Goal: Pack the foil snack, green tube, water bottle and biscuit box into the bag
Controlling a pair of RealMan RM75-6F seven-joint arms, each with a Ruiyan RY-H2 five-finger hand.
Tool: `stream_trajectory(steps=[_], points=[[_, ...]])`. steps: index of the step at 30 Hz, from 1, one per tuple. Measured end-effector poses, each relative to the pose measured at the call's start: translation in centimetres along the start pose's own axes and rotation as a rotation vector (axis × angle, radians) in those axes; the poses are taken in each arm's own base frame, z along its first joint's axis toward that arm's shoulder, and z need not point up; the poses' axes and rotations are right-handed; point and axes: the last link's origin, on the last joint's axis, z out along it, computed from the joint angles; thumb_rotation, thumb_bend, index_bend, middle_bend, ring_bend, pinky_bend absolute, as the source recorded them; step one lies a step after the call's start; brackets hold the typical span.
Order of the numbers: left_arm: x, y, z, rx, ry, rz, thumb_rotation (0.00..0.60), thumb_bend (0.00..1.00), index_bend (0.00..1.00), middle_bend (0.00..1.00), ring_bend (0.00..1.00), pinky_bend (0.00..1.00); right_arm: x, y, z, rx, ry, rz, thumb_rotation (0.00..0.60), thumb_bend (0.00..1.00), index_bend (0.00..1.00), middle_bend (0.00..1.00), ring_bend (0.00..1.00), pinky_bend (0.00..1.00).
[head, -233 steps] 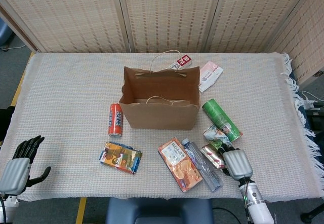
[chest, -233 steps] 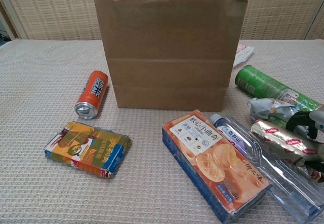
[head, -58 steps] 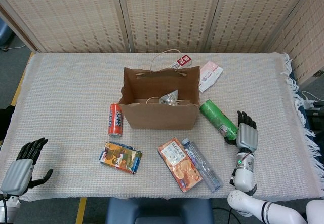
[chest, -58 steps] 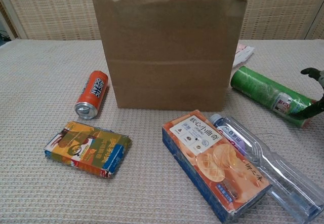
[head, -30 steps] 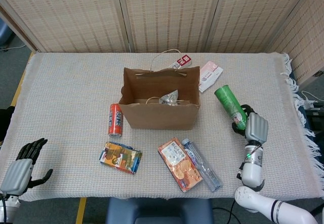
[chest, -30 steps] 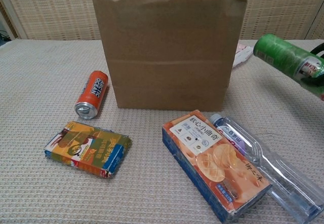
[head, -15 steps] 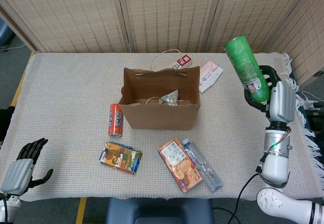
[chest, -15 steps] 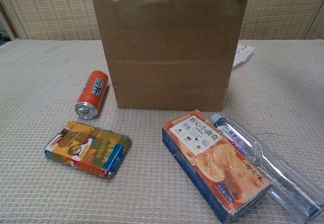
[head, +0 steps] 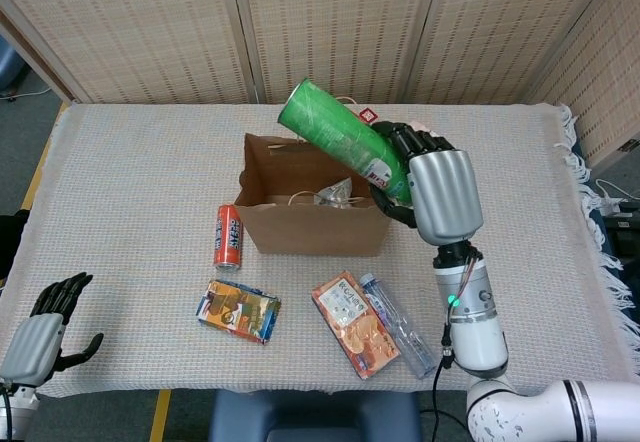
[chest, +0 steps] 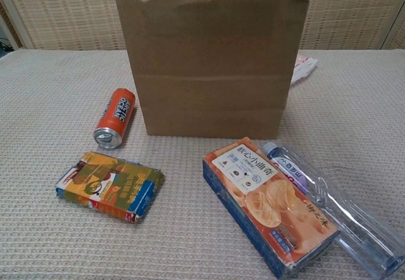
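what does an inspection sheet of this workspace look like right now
surface: table under a pale woven cloth
job's things: brown paper bag upright and open, foil snack inside; green tube tilted above the bag; biscuit box and water bottle lying side by side on the cloth
clutter: orange can on its side, colourful packet, white packet behind the bag
hands: right hand grips the tube; left hand holds nothing, at the table's near left corner
cables: cable beyond the right edge
surroundings: woven screens behind
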Motion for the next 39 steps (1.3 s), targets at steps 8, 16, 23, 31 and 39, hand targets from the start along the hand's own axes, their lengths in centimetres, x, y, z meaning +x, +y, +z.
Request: stream_trajectory(steps=[8, 16, 23, 31, 39], points=[[0.1, -0.1, 0.0, 0.003, -0.002, -0.006, 0.6, 0.33, 0.0, 0.0, 0.0, 0.01, -2.8, -0.1, 1.2, 0.086, 0.022, -0.347, 0.6, 0.47, 0.63, 0.58, 0.6, 0.77], [0.1, -0.1, 0.0, 0.004, -0.006, -0.01, 0.6, 0.33, 0.0, 0.0, 0.0, 0.01, -5.5, -0.4, 1.4, 0.176, -0.043, -0.449, 0.6, 0.47, 0.63, 0.58, 0.6, 0.76], [0.1, -0.2, 0.0, 0.007, -0.008, -0.013, 0.6, 0.33, 0.0, 0.0, 0.0, 0.01, -7.6, -0.6, 1.2, 0.206, -0.111, -0.474, 0.6, 0.47, 0.6, 0.58, 0.59, 0.76], [0.1, -0.2, 0.0, 0.01, -0.01, -0.016, 0.6, 0.33, 0.0, 0.0, 0.0, 0.01, -9.0, -0.6, 1.3, 0.14, -0.186, -0.456, 0.6, 0.33, 0.37, 0.56, 0.5, 0.71], [0.1, -0.2, 0.0, 0.008, -0.009, -0.016, 0.6, 0.33, 0.0, 0.0, 0.0, 0.01, -8.6, -0.7, 1.6, 0.055, -0.165, -0.435, 0.6, 0.16, 0.0, 0.31, 0.26, 0.55]])
